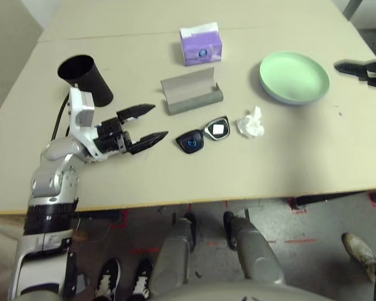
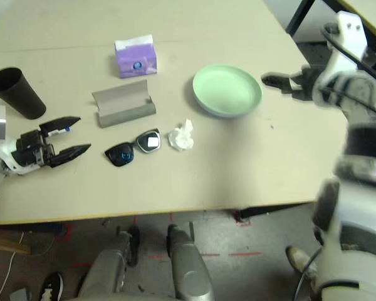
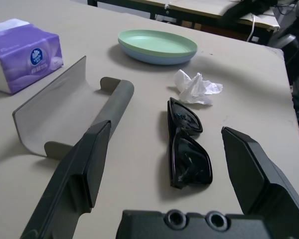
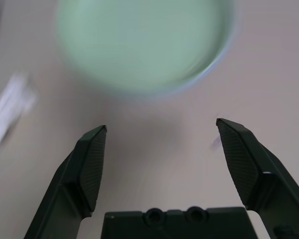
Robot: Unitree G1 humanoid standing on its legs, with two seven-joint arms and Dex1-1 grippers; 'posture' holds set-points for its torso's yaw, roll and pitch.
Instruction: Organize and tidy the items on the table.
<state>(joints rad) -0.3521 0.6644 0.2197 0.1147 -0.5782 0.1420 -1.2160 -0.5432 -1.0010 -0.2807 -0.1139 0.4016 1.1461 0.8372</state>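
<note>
Black plastic sunglasses point(image 1: 203, 134) lie on our pale beige tabletop point(image 1: 288, 157), just in front of the open grey glasses case point(image 1: 191, 91). Our left tool point(image 1: 145, 124) is wide open beside them. Our right tool point(image 4: 159, 159) is open too, near the round green plate point(image 2: 227, 89).

The blue plate point(image 3: 154, 56) shows only as a rim under the green plate point(image 3: 157, 42); one marker is partly visible under our left tool.
</note>
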